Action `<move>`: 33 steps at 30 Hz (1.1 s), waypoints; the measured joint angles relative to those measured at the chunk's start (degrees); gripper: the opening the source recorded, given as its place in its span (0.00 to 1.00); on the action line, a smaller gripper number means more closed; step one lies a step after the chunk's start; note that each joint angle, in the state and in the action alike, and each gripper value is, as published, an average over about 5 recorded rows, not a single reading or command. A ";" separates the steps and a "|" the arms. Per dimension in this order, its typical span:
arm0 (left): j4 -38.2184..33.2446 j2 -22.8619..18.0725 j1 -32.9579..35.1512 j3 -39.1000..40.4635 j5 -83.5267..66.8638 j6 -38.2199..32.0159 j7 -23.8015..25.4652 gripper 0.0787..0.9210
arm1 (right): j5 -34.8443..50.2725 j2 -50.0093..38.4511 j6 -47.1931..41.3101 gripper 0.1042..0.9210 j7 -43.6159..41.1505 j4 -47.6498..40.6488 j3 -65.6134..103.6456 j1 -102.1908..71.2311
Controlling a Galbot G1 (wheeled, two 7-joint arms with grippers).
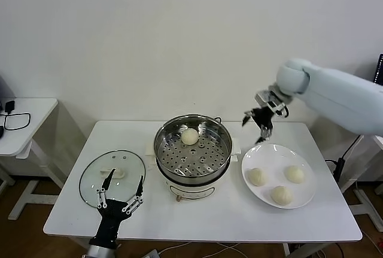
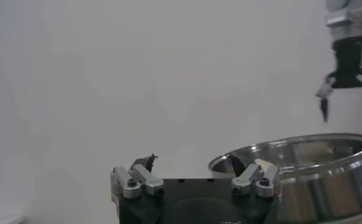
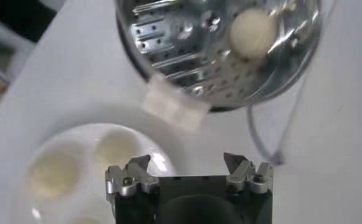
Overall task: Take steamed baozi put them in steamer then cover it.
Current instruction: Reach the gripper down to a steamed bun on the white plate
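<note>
The steel steamer (image 1: 206,159) stands on its white pot base at the table's middle, with one baozi (image 1: 189,136) inside near the far wall. Three more baozi (image 1: 257,176) (image 1: 294,173) (image 1: 281,195) lie on the white plate (image 1: 275,156) to its right. My right gripper (image 1: 254,131) hangs open and empty above the plate's far edge, beside the steamer. Its wrist view shows the steamer (image 3: 187,49), the baozi in it (image 3: 251,31) and two plate baozi (image 3: 52,173) (image 3: 117,146). The glass cover (image 1: 112,177) lies flat at the left. My left gripper (image 1: 125,179) is open over its near edge.
The steamer's white side handle (image 3: 172,109) sticks out toward the plate. A cable (image 3: 260,131) trails behind the pot. A small white side table (image 1: 24,120) with a black cable stands off to the left. From the left wrist view, the steamer rim (image 2: 315,164) and the right gripper (image 2: 348,112) show.
</note>
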 measured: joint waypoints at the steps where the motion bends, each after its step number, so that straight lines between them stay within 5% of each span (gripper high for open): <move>1: 0.06 -0.03 0.01 0.01 0.03 0.00 0.00 0.88 | 0.20 -0.29 -0.55 0.88 0.29 0.04 -0.16 -0.70; 33: 1.31 -0.23 -0.17 -0.76 0.06 -0.37 -0.25 0.88 | -2.19 0.95 -4.87 0.88 6.36 -5.16 3.03 -14.97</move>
